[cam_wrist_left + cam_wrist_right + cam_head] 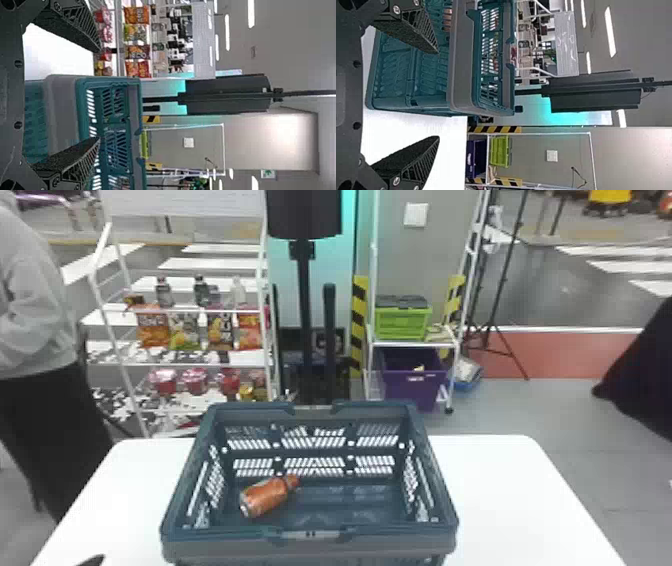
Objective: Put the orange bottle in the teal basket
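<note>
My left gripper [92,561] and my right gripper [438,95] are both wide open and hold nothing. The orange bottle [267,496] lies on its side inside the teal basket [225,536], nearer to its left wall; I see an orange body, narrower orange top and paler bottom

Shop-like space, snack bags [153,330] on shelves [225,365]
</note>
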